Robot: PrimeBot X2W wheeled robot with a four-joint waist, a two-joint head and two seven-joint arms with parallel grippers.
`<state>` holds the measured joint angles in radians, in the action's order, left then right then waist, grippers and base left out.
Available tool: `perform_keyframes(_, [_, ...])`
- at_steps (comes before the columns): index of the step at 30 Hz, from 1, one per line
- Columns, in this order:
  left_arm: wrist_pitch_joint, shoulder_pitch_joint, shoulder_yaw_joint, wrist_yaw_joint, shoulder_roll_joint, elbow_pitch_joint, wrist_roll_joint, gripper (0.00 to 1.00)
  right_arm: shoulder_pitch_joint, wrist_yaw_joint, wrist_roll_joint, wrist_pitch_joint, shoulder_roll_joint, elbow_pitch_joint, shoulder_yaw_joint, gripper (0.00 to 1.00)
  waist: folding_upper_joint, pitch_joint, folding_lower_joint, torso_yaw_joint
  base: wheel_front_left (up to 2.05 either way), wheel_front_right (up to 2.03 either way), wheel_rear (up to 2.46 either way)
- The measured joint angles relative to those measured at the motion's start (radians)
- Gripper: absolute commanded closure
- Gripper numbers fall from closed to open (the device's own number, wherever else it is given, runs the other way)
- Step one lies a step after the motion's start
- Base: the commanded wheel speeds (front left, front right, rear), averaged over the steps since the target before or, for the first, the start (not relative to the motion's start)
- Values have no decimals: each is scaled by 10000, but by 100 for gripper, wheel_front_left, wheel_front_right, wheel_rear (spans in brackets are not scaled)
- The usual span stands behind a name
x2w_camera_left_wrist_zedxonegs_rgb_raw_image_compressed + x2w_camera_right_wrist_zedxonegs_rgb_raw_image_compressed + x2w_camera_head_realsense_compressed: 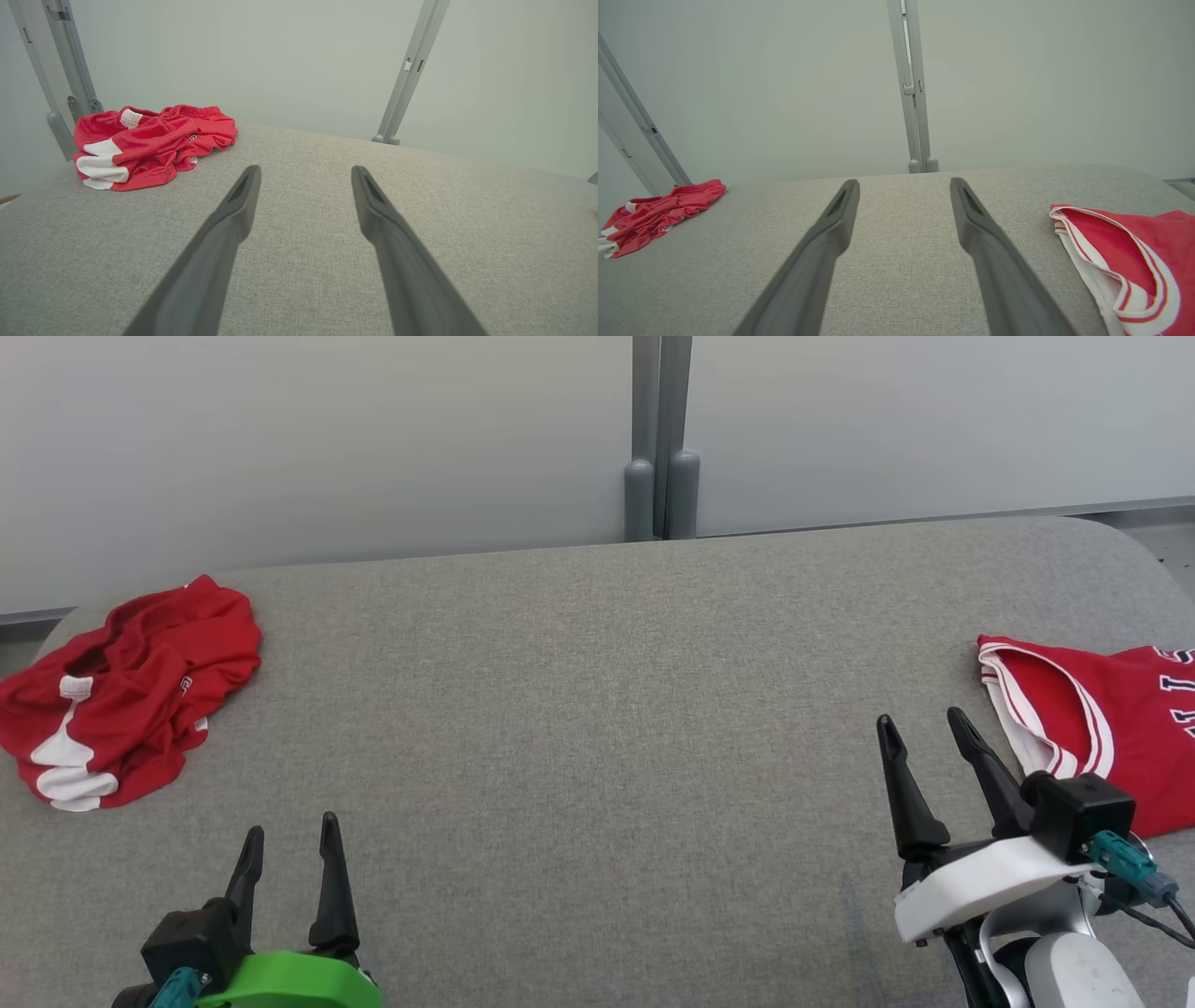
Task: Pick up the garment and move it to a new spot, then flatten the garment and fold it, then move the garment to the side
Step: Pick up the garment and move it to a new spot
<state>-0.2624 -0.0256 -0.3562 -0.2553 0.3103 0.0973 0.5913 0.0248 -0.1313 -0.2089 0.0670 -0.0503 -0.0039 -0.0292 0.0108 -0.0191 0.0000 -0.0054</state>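
Here, left end effector [291, 824] spread wide, holding nothing, right end effector [921, 716] likewise

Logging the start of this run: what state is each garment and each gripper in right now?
red shorts: crumpled in a heap at the table's left end, untouched
red jersey: lying flat at the right end, partly out of frame
left gripper: open, empty
right gripper: open, empty

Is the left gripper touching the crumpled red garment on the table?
Apart. The head view shows bare grey table between the left gripper and the crumpled red garment.
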Motion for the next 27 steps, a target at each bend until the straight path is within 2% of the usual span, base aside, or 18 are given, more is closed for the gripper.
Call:
perform_keyframes(7, [0, 24, 46, 13, -38, 27, -52, 0, 1, 0, 59, -134, 0, 0, -27, 0, 0, 53, 0, 127, 0, 0, 0])
perform_keyframes(13, [-2, 241, 236, -15, -8, -52, -123, 0, 150, 2, 307, -249, -2, -180, -50, 0, 0, 151, 0, 618, 0, 0, 0])
perform_keyframes(19, [-2, 350, 441, -84, -61, -267, -242, 0, 470, 6, 372, -318, 4, -431, -171, 0, 0, 333, 0, 1528, 0, 0, 0])
perform_keyframes(27, [-2, 219, 951, -4, -387, -360, -414, 0, 723, 6, 566, -472, 15, -520, -293, 0, 0, 664, 0, 3068, 0, 0, 0])
